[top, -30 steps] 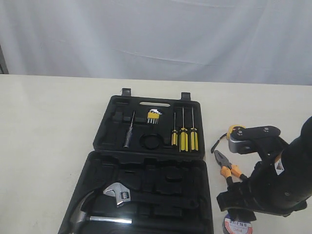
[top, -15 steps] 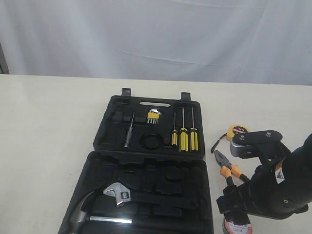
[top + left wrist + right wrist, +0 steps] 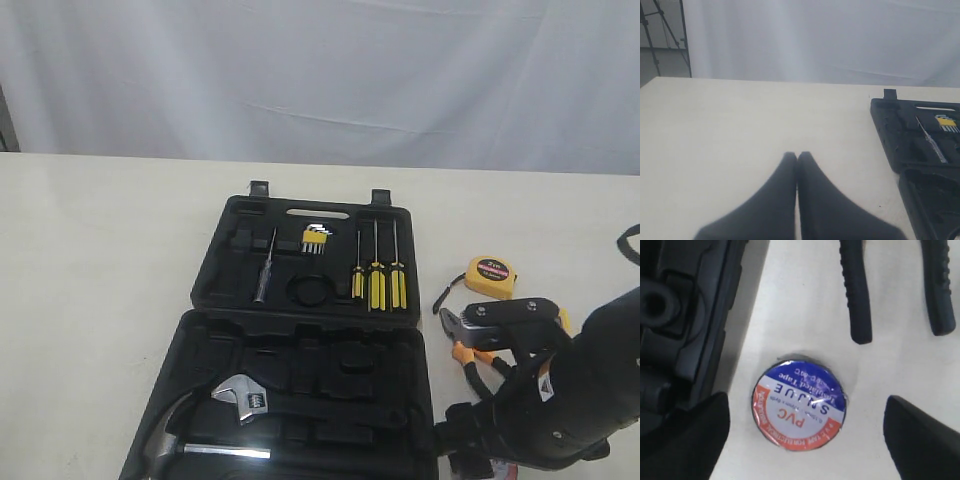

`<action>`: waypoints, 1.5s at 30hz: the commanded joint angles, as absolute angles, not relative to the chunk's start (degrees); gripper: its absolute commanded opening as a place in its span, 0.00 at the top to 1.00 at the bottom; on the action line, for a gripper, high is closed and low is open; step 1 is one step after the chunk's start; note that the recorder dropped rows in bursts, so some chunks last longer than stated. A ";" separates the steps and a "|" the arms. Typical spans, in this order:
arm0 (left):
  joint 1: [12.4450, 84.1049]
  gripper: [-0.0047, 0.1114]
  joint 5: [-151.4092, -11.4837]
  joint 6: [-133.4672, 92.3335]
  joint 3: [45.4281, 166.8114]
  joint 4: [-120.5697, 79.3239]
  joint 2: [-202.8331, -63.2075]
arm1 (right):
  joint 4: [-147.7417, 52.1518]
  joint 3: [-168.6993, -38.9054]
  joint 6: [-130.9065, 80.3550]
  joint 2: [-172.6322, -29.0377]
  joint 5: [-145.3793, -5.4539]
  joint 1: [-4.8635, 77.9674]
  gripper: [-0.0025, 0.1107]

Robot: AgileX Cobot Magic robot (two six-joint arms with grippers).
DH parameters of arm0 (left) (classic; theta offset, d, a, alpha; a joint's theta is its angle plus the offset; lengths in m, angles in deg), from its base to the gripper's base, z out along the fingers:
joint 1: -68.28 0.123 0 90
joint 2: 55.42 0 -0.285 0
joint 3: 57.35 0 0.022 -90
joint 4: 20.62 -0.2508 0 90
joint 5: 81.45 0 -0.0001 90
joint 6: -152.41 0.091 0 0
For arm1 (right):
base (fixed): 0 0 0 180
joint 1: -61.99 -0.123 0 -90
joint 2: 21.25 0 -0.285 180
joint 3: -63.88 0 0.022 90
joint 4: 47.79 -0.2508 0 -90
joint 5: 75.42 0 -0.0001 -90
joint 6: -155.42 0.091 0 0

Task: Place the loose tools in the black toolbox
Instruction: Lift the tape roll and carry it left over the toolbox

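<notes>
Tape roll [image 3: 799, 405] is what matters: left gripper [image 3: 797, 156] is hanging pressed together over the table [image 3: 740, 125], toolbox [image 3: 230, 215] is lying open, roll is sitting flat just beside its right wall. Right gripper [image 3: 806, 401] is hovering spread astride it; lowering centred, clear of box and pliers [image 3: 857, 295], is looking wisest.

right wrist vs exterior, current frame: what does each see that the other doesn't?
Right wrist only: the tape roll, label up, between the open fingers of the right gripper; in the exterior view the arm hides nearly all of it. Exterior only: the tape measure, plus the screwdrivers, wrench and hammer seated in the black toolbox. Both: the pliers and part of the toolbox.
</notes>
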State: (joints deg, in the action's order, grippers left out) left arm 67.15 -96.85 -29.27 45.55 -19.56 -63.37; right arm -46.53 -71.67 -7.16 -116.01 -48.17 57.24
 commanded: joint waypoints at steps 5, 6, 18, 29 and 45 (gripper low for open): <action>67.03 0.96 -96.82 -29.34 45.43 -19.42 -63.21 | -46.19 -71.44 -6.46 -120.55 -51.82 57.02 0.28; 67.03 0.96 -96.82 -29.34 45.43 -19.42 -63.21 | -46.19 -71.44 -6.46 -120.86 -52.14 57.02 0.28; 67.03 0.96 -96.82 -29.34 45.43 -19.42 -63.21 | -46.19 -71.54 -5.20 -122.55 -50.02 57.02 0.70; 67.03 0.96 -96.82 -29.34 45.43 -19.42 -63.21 | -46.19 -79.64 -4.90 -115.69 -33.31 57.02 0.84; 67.03 0.96 -96.82 -29.34 45.43 -19.42 -63.21 | -50.98 -114.99 -11.48 -124.78 -22.78 56.90 0.84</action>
State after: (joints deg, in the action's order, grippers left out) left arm 67.15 -96.85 -29.27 45.55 -19.56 -63.37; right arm -48.97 -109.50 -8.48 -120.12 -23.22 57.24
